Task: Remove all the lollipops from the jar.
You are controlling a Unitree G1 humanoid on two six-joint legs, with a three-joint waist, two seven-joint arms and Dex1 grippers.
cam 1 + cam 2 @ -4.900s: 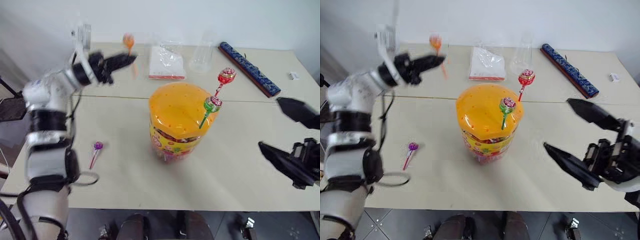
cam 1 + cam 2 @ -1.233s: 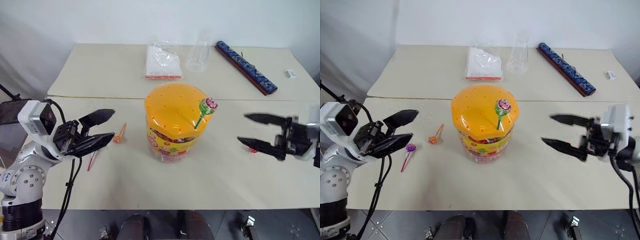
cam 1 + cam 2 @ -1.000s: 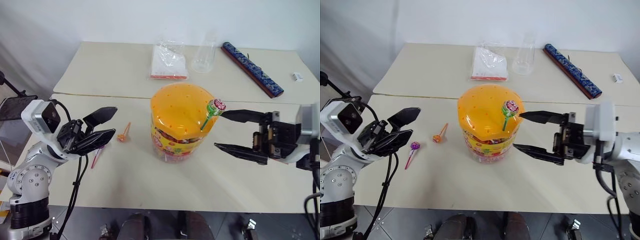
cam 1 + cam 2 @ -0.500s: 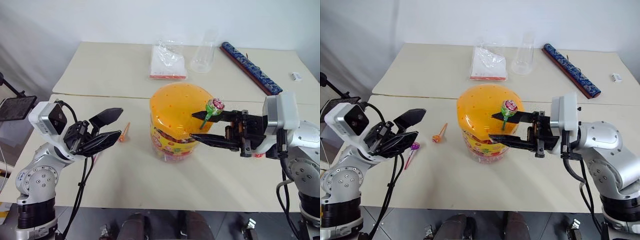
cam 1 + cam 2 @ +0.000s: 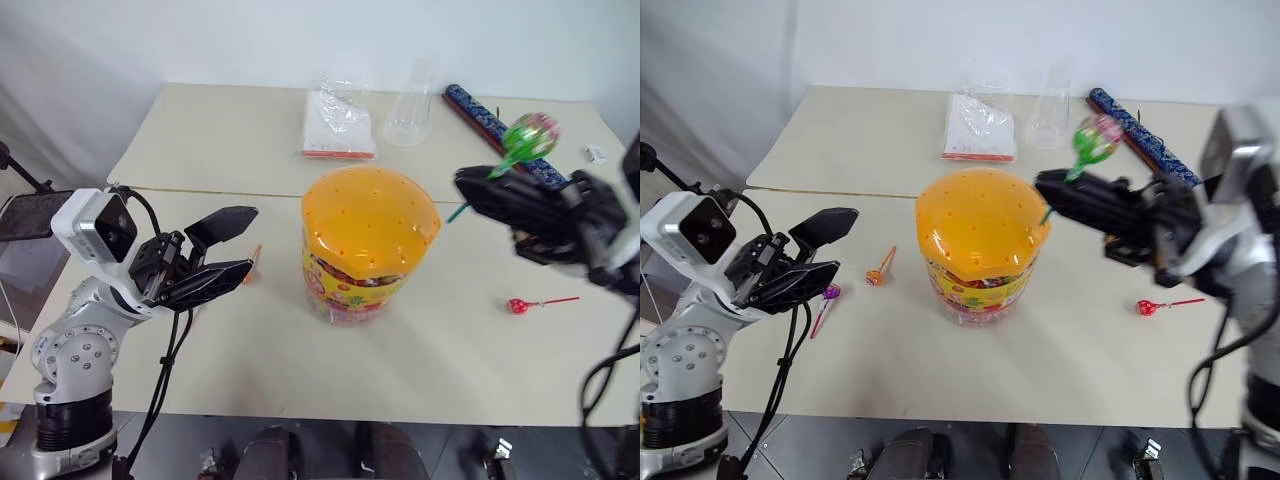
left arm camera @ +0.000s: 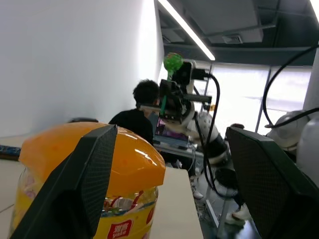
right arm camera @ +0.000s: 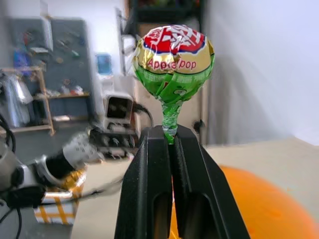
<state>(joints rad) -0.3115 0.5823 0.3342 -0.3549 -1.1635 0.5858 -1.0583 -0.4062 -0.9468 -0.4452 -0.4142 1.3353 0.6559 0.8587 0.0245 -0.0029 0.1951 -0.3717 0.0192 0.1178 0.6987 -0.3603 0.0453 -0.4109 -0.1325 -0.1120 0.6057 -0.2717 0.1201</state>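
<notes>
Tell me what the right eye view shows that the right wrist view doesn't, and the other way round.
Right eye view alone: the orange lollipop and purple lollipop lying left of the jar, the red lollipop lying to its right, the open left pincer, and a clear cup at the table's far edge. Right wrist view alone: the green wrapper's "Apple pop" lettering, and shelves in the room behind. Both: the green lollipop clamped by its stick in the shut right pincer, and the jar with its orange lid.

head pair: above, down on jar (image 5: 368,240) | wrists: close, level
</notes>
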